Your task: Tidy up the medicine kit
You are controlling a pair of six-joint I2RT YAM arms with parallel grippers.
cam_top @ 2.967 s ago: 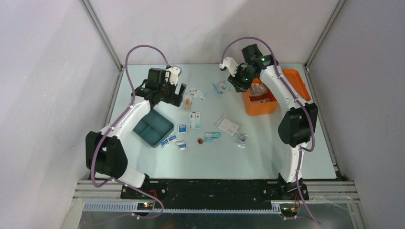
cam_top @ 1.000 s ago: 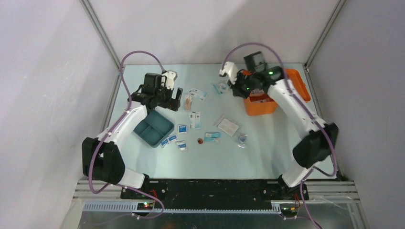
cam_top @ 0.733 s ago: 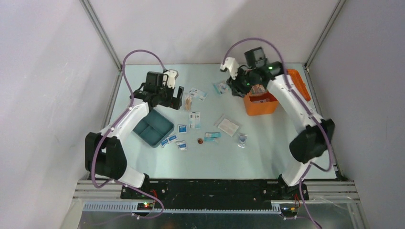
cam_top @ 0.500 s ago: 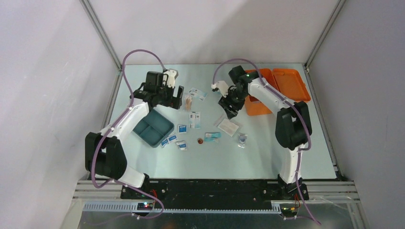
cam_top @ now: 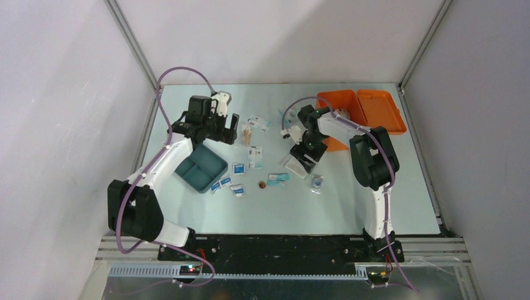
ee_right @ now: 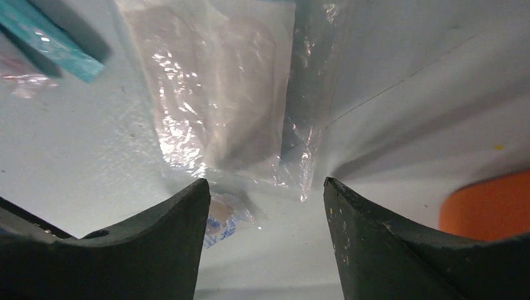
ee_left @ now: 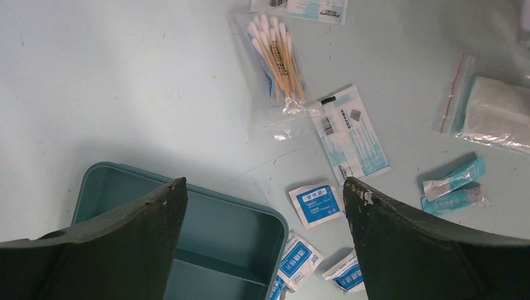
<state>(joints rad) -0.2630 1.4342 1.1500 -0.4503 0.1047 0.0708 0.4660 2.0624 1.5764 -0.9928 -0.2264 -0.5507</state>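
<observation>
Clutter of small packets (cam_top: pixel 238 167) spreads over the middle of the desk (cam_top: pixel 375 200); the medicine kit (cam_top: pixel 375 111) lies at the far right corner, orange, its lid open and flat beside the box, and the right arm crosses the box's near-left part.

The right fingers (cam_top: pixel 306 153) are low over the desk, just beside the kit's near-left corner; in the right wrist view they (ee_right: pixel 387 250) are spread apart and grasp nothing. A clear gauze bag (ee_right: pixel 219 94) lies flat on the desk ahead of them, its near edge in the gap between the tips; whether either tip touches it I cannot tell. A small printed packet (ee_right: pixel 222 220) shows beside the left tip; a teal tube (ee_right: pixel 50 40) lies at the upper left; a patch of the orange kit (ee_right: pixel 487 206) shows at the right edge, near the right tip but apart from it.

The left fingers (cam_top: pixel 228 131) are well apart from the kit, across the desk; in the left wrist view they (ee_left: pixel 425 250) are released wide, holding nothing, over the far corner of the teal divided tray (ee_left: pixel 181 244). Beyond them lie a bag of cotton swabs (ee_left: pixel 278 59) and a long blue-and-white sachet (ee_left: pixel 353 134); a square blue wipe packet (ee_left: pixel 315 203) lies just beside the tray's corner.
</observation>
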